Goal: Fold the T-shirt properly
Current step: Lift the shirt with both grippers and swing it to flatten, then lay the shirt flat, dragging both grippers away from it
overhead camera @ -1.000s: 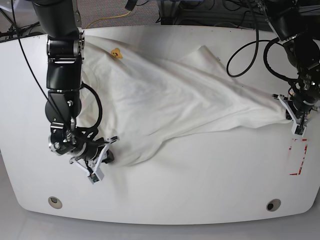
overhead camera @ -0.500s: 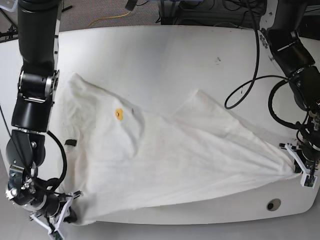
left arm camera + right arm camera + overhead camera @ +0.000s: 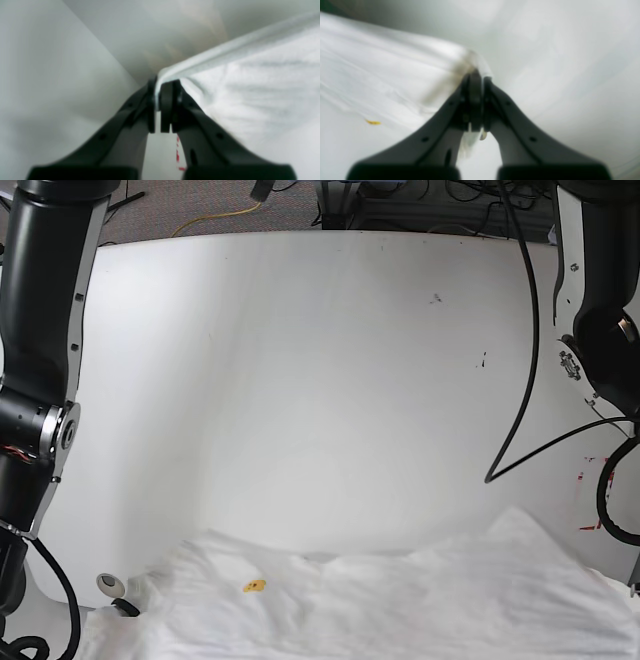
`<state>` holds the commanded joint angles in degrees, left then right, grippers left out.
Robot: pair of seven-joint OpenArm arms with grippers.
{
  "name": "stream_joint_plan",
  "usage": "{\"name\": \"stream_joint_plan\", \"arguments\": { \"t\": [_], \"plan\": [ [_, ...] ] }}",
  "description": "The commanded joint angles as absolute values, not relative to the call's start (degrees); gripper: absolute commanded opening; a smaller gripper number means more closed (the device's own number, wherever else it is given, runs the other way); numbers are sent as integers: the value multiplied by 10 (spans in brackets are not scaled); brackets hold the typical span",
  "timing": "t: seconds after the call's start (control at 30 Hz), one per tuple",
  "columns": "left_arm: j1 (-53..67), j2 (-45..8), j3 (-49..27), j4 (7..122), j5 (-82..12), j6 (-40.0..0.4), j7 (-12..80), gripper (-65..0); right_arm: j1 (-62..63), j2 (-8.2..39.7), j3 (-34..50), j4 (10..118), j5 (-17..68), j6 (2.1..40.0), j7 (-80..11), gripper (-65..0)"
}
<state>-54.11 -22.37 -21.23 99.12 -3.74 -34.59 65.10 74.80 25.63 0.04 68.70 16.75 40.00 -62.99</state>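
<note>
The white T-shirt [image 3: 400, 605] lies stretched along the near edge of the table, its plain side up, with a small yellow tag [image 3: 255, 585] on it. No print shows. My left gripper [image 3: 158, 90] is shut on a bunched edge of the T-shirt [image 3: 250, 87]. My right gripper [image 3: 480, 82] is shut on another corner of the T-shirt [image 3: 382, 70], and the yellow tag [image 3: 373, 122] shows to its left. Both grippers are below the base view's bottom edge; only the arm links show at the left and right sides.
The white table [image 3: 320, 380] stretches behind the shirt. Red tape marks [image 3: 590, 500] sit near its right edge and also show under the left gripper [image 3: 178, 155]. A round hole [image 3: 108, 582] is at the near left. A black cable [image 3: 520, 380] hangs at the right.
Both arms have pulled the T-shirt from the table's middle down to the near edge. The grippers have left the base view at the bottom, still holding the cloth.
</note>
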Motion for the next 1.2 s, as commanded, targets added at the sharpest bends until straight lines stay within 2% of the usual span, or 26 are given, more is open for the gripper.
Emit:
{"name": "stream_joint_plan", "arguments": {
  "t": [0.13, 0.27, 0.4, 0.57, 0.8, 0.93, 1.2],
  "plan": [
    [-544, -225, -190, 997, -38, -349, 651, -650, 748, 263, 5, 701, 169, 400, -659, -650],
    [-479, -225, -189, 1016, -40, -349, 648, -650, 735, 263, 11, 760, 169, 400, -682, -650],
    [-401, -221, -191, 1042, -40, -349, 647, -650, 623, 259, 73, 846, 169, 400, -710, -650],
    [-295, -217, -191, 1069, -41, -349, 639, -650, 489, 244, 96, 932, 169, 400, -718, -650],
    [-145, -184, -227, 1091, -42, -350, 605, -650, 295, 194, 171, 1029, 169, 400, -717, -650],
    [-87, -158, -249, 1098, -42, -350, 605, -650, 218, 175, 198, 1067, 169, 400, -717, -650],
    [1, -155, -257, 1105, -42, -350, 604, -650, 95, 167, 223, 1121, 169, 400, -719, -650]
  ]
}}
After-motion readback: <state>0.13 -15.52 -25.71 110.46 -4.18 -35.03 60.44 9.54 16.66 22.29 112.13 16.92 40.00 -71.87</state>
